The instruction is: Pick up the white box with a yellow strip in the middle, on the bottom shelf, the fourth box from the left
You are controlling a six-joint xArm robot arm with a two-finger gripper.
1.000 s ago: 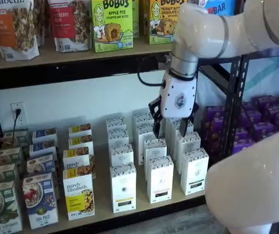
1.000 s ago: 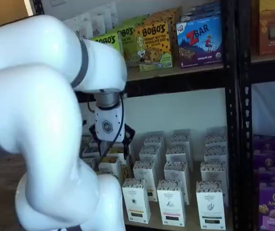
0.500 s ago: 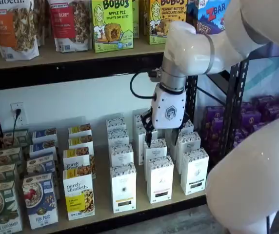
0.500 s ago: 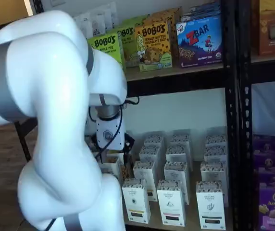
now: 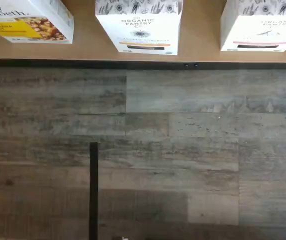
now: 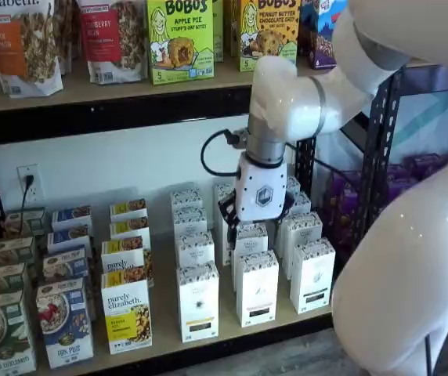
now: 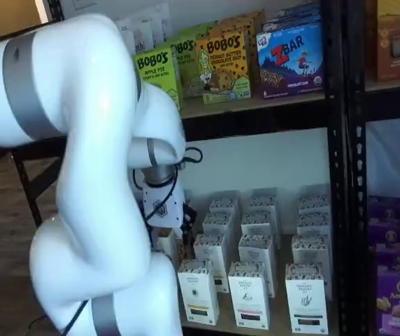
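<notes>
"BOBO'S" marks the yellow box (image 7: 224,65), "ZBAR" the blue box (image 7: 291,59), "ORGANIC PANTRY" the white box (image 5: 139,27).

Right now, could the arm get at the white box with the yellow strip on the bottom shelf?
Probably yes: the white box stands in the front row, nothing above it, and the open end effector hangs over neighbouring cartons close by.

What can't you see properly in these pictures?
- The white box: in the wrist view, the picture's edge cuts off its top.
- Its strip: in a shelf view the same box is too small and blurred to tell the strip's colour.
- Boxes in the rows behind: in that shelf view the gripper covers some of them.
- The bottom shelf: in a shelf view the big white arm hides its left end.
</notes>
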